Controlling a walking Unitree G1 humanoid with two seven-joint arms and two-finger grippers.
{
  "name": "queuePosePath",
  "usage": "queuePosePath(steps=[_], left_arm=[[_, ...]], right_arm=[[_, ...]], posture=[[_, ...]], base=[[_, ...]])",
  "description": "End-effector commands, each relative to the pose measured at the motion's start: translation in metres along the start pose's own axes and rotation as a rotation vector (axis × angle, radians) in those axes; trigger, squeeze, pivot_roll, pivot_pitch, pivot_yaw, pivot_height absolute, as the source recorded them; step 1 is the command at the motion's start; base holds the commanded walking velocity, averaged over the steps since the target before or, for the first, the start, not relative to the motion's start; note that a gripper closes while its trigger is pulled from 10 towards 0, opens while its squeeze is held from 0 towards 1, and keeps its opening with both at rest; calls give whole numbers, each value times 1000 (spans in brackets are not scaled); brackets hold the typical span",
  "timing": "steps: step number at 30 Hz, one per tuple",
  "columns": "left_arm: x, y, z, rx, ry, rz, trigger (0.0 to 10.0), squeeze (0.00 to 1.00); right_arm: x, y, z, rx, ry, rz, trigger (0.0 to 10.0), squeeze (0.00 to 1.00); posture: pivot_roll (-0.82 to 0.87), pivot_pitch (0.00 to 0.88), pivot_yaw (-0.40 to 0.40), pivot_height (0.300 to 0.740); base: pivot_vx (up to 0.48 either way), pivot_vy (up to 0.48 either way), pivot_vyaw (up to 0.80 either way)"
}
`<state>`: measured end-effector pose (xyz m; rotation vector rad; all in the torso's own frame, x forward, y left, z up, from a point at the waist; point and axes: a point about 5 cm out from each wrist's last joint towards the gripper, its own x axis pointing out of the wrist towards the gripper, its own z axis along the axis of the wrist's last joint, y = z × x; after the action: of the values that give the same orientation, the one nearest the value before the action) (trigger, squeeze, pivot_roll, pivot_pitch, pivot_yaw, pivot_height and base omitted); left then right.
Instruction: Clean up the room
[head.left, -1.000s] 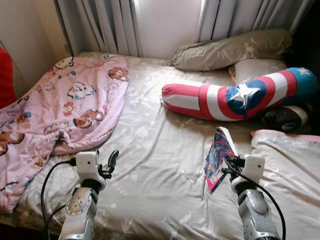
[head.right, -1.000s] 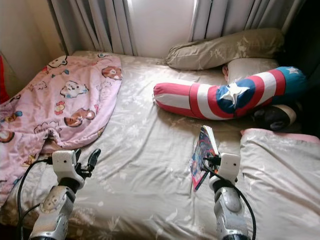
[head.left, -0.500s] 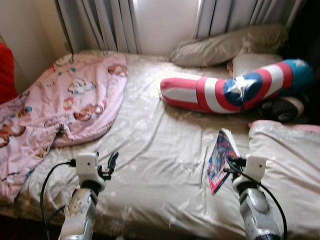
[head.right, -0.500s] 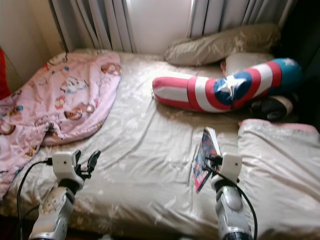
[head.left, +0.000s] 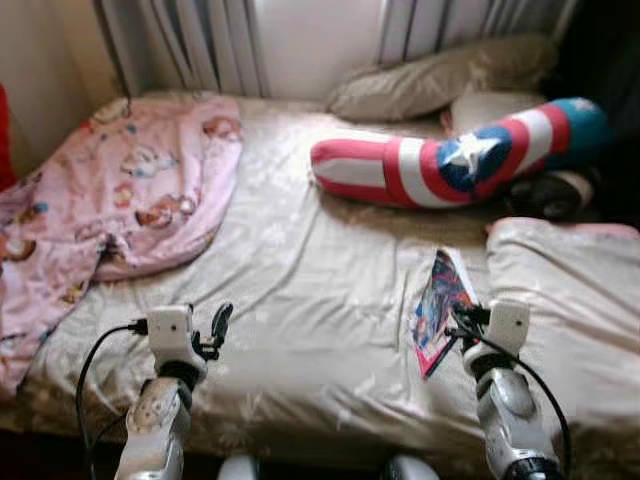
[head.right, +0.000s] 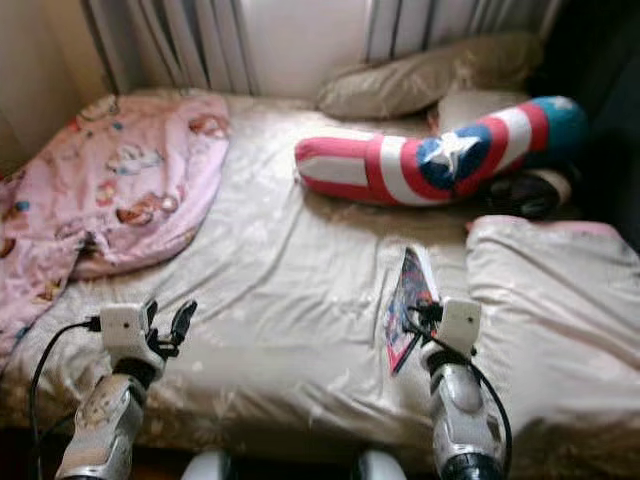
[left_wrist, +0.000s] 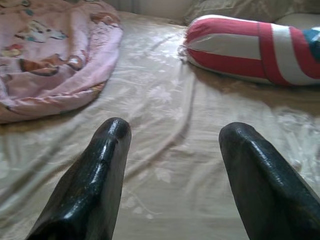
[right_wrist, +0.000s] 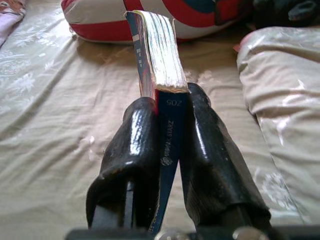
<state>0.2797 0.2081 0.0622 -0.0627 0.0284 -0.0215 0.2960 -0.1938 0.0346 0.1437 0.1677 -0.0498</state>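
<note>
You had the right pincer (right_wrist: 167, 145) clamped on a book (head.left: 440, 308), both fingers (right_wrist: 132, 150) pressed against the covers near the spine, the book held upright with its page edge facing away from the wrist. Book and pincer sat above the bed (head.left: 310, 290), over the sheet just beside the pale duvet (head.left: 565, 300) on the robot's right. Your left pincer (left_wrist: 172, 170) was held out over the bed's near edge, fingers apart and holding nothing. Pink blanket (head.left: 110, 195) with cartoon prints lay crumpled on the bed's left side, well apart from the book. A long red, white and blue bolster (head.left: 450, 160) with a white star lay across the far right of the bed, beyond the book. A beige pillow (head.left: 440, 75) sat behind it against the curtains (head.left: 190, 40). A second pale pillow (head.left: 490, 108) was partly tucked behind the bolster. Something dark and rounded (head.left: 550, 195) lay at the bolster's right end; you could not tell what it was. Head views were slightly blurred. Cables (head.left: 95, 370) looped from the left wrist.
</note>
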Motion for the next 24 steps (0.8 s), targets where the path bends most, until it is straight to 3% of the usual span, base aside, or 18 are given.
queuePosePath(steps=[1, 12, 16, 24], left_arm=[[1, -3, 3, 11, -1, -16, 10000, 0], [3, -2, 4, 9, 0, -28, 10000, 0], [3, -1, 5, 11, 1, -32, 10000, 0], [-1, 3, 6, 23, 3, -32, 10000, 0]], right_arm=[[7, 7, 13, -8, -57, 29, 10000, 0], [13, 21, 15, 9, -62, 80, 10000, 0], [15, 26, 16, 86, -72, 90, 10000, 0], [19, 18, 17, 71, -60, 46, 10000, 0]], posture=[[59, 65, -21, 658], [58, 66, -9, 658], [66, 68, -3, 658], [86, 76, 10, 658]], base=[[0, 0, 0], [0, 0, 0], [0, 0, 0], [198, 0, 0]])
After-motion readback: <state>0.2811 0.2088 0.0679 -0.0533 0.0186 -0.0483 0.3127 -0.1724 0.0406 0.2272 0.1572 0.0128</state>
